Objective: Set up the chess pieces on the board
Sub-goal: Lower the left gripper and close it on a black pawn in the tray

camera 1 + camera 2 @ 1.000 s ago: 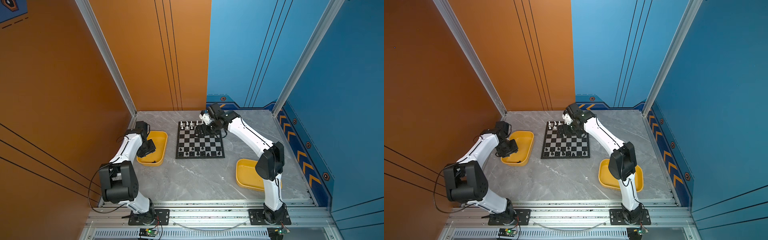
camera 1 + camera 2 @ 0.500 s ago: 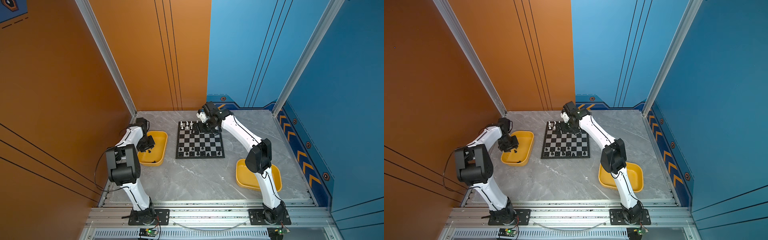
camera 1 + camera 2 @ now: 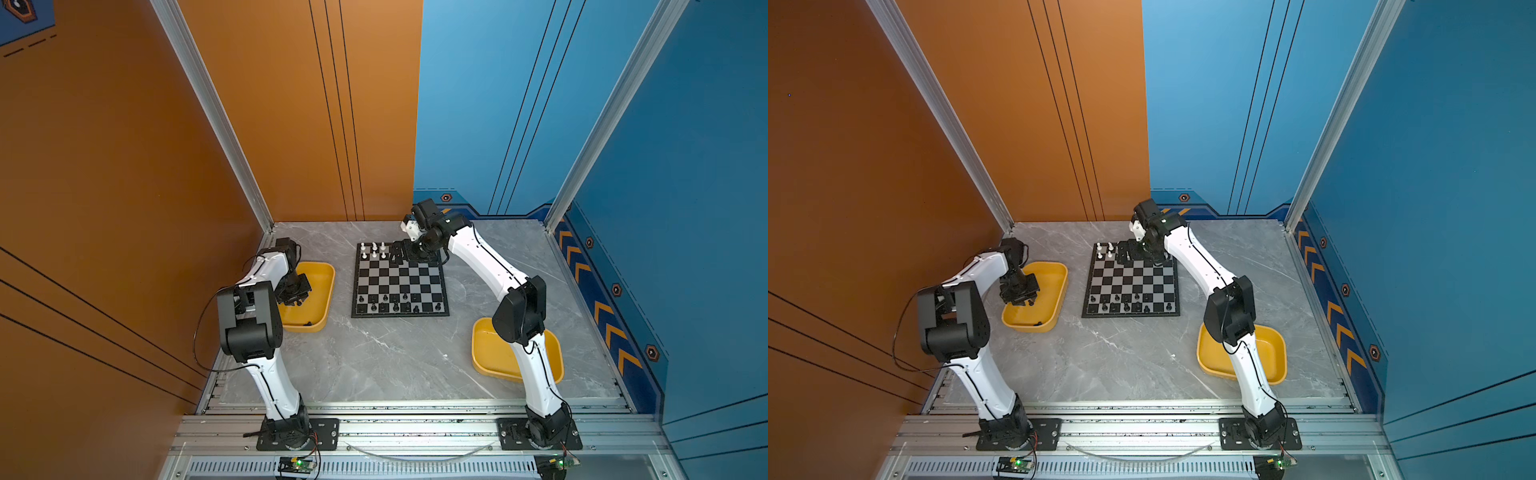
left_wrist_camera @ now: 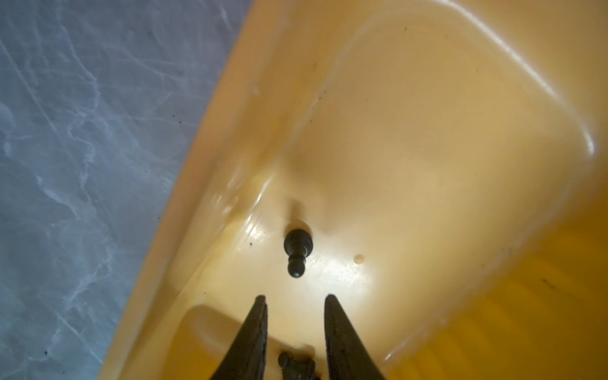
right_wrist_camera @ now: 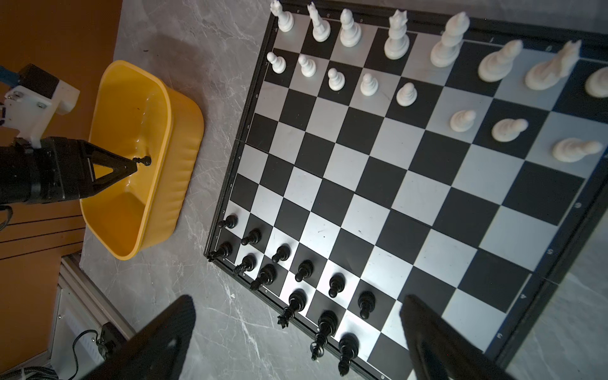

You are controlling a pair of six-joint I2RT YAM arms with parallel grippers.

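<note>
The board [image 3: 399, 277] [image 3: 1132, 281] [image 5: 378, 184] lies mid-table. White chess pieces [image 3: 374, 249] [image 5: 398, 36] fill its far rows and black ones [image 3: 395, 302] [image 5: 302, 269] its near rows. My right gripper [image 3: 397, 255] [image 3: 1125, 254] [image 5: 296, 329] hangs open and empty over the far rows. My left gripper [image 3: 297, 297] [image 3: 1023, 297] [image 4: 294, 297] [image 5: 136, 163] is down inside the left yellow tray [image 3: 322, 286] [image 4: 427, 131]. Its jaws stand a little apart. A black pawn [image 4: 297, 253] lies just past the fingertips. Another black piece [image 4: 296, 365] sits between the fingers, touching neither.
A second yellow tray [image 3: 490, 353] [image 3: 1275, 353] sits at the near right, partly under my right arm. Orange and blue walls close in the grey marble table [image 3: 395, 357]. A metal rail runs along the front edge.
The left arm's elbow has swung forward and to the right while its gripper stayed in the tray, and its jaws have narrowed. The right gripper has shifted slightly back toward the board's far edge.
</note>
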